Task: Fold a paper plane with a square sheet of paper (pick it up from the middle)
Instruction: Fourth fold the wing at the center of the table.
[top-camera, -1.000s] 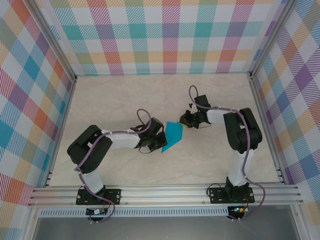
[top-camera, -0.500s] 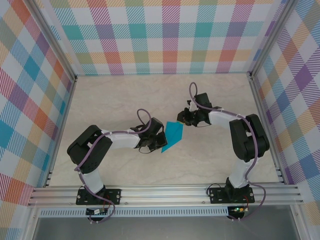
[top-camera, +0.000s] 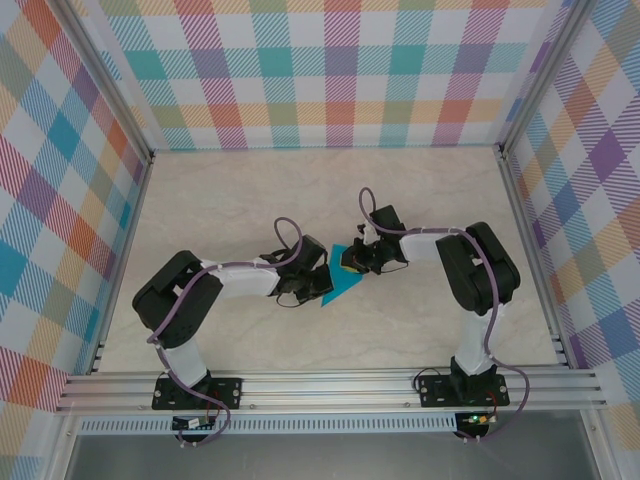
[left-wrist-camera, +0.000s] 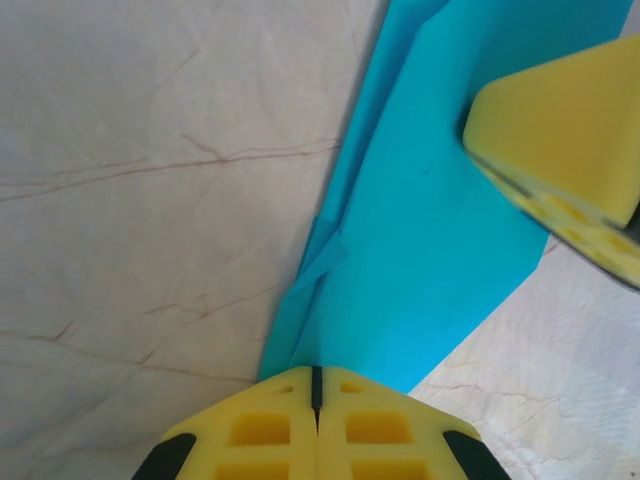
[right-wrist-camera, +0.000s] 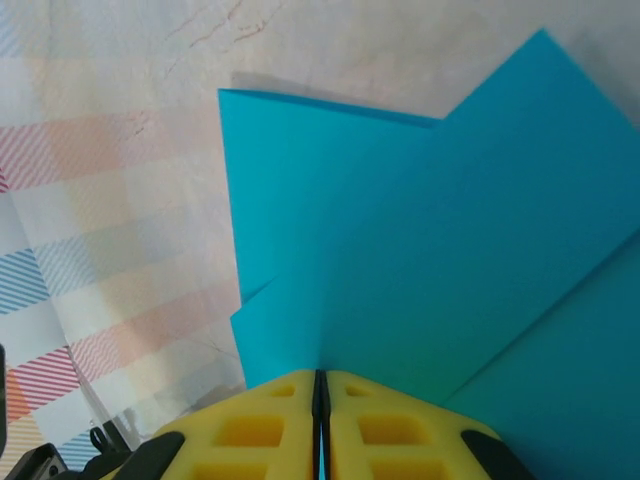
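The teal-blue square sheet of paper lies folded into overlapping layers in the middle of the table. In the left wrist view the sheet of paper runs from my left gripper, whose yellow jaws are shut with their tips on the paper's near corner. My left gripper sits at the paper's left edge. My right gripper is over its upper right part, and one of its yellow fingers shows from the left wrist. My right gripper is slightly open over the sheet of paper, with teal showing in the slit.
The marble-look table is walled by plaid panels at the back and both sides. An aluminium rail runs along the near edge, with both arm bases bolted to it.
My right gripper has moved left and toward the near edge, from beside the paper's right corner onto the paper, covering its upper part. The left arm has stayed put.
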